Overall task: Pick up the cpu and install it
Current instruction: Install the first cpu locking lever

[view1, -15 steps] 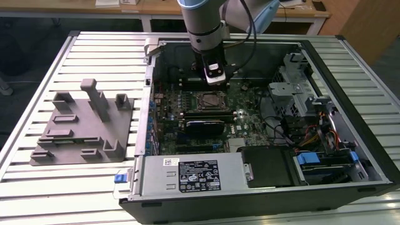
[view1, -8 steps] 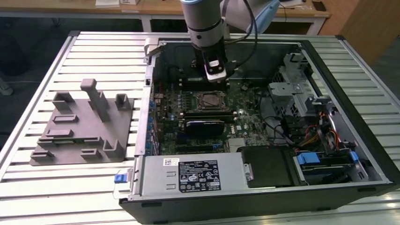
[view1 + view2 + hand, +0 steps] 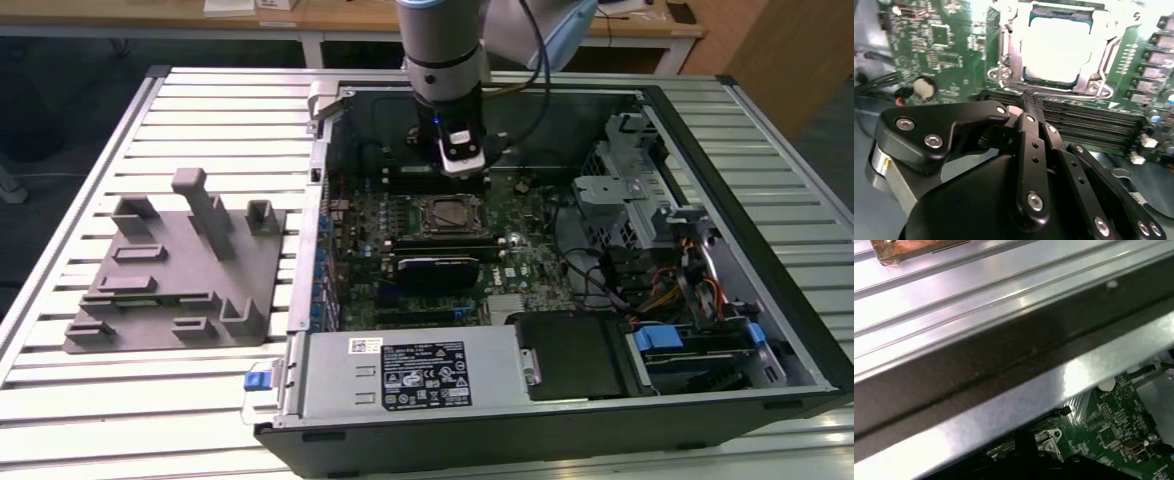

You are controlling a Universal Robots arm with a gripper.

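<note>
The cpu (image 3: 443, 213) is a small square chip with a pale silver top. It lies flat in the socket of the green motherboard (image 3: 527, 265) inside the open computer case. In the second wrist view the cpu (image 3: 1056, 47) sits inside the socket's metal frame (image 3: 1004, 70). My gripper (image 3: 461, 168) hangs over the board just behind the socket, toward the rear wall of the case. Its black fingers (image 3: 1030, 102) are shut together with nothing between them, and they stand a little short of the socket.
A large grey plastic fixture (image 3: 174, 270) with upright blocks rests on the slatted table at the exterior view's left. A black glossy module (image 3: 438, 268) lies in front of the socket. The power supply (image 3: 407, 375), drive cage (image 3: 627, 190) and cables (image 3: 667, 295) crowd the case. The case rim (image 3: 1004, 390) runs close by.
</note>
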